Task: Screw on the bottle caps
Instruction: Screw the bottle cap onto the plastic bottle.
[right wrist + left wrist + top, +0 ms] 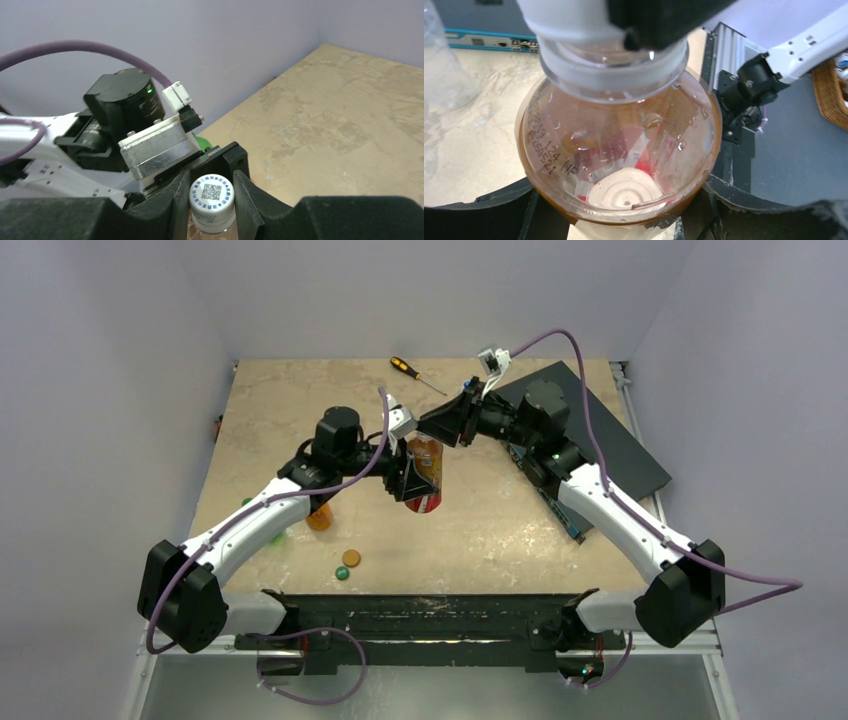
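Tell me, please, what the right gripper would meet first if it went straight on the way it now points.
The right gripper grips the white cap; just beyond it, probably the left arm's wrist block, though depth is unclear.

White round plastic screw cap has a blue-printed QR code in the middle of its top, ringed by tiny blue characters too small to read. Amber-tinted clear plastic bottle carries a dark dot-printed code in two lines curving along its left shoulder: one line reads roughly "124 MP", the other is a string of digits too warped to make out. Red label low on the same bottle has print that is illegible in the top view and blurred through the plastic in the left wrist view.
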`<action>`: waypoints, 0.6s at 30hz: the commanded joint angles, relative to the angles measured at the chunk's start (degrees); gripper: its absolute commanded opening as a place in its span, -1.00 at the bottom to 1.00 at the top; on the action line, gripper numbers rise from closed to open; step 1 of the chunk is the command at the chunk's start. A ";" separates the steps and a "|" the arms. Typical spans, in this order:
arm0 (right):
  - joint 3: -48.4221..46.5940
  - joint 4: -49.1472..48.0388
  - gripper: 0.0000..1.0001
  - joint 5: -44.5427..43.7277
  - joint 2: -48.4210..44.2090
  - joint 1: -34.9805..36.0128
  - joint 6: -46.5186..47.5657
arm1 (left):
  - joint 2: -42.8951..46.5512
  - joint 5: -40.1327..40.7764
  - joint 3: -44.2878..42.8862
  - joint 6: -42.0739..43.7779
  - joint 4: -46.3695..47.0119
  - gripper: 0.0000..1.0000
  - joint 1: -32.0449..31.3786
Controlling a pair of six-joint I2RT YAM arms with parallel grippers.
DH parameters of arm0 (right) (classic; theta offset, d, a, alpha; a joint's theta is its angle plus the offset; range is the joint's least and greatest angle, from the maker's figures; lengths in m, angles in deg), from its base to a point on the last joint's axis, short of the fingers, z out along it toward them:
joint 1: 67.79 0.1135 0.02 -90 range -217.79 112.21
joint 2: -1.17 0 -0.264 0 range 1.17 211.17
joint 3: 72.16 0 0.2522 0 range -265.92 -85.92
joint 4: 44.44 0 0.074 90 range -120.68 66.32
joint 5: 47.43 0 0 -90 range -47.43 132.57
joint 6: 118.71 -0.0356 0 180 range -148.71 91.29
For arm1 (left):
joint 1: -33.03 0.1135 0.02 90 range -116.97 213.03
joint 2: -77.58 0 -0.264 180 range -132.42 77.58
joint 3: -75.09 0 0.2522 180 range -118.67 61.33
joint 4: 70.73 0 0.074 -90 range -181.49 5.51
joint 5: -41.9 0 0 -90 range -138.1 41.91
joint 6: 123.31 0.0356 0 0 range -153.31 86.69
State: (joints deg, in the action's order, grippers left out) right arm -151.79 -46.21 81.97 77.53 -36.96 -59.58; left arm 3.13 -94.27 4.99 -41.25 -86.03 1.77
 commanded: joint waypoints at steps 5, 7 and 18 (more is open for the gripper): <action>-3.72 20.78 -0.65 -29.47 -1.26 7.73 7.54 | 1.68 20.48 -4.13 -1.22 5.33 -1.00 0.36; -5.60 23.90 -0.67 -35.46 -0.25 9.91 7.79 | 1.09 23.69 -4.71 -1.76 5.48 -1.00 0.34; -16.94 35.68 -0.68 -66.44 8.13 20.08 3.74 | -2.62 34.23 -7.53 -3.24 8.34 -1.00 -0.44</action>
State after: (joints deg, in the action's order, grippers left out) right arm -164.75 -25.31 28.83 82.66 -21.18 -54.53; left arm 0.96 -70.51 3.02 -41.65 -87.19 0.39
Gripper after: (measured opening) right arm 0.365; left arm 0.645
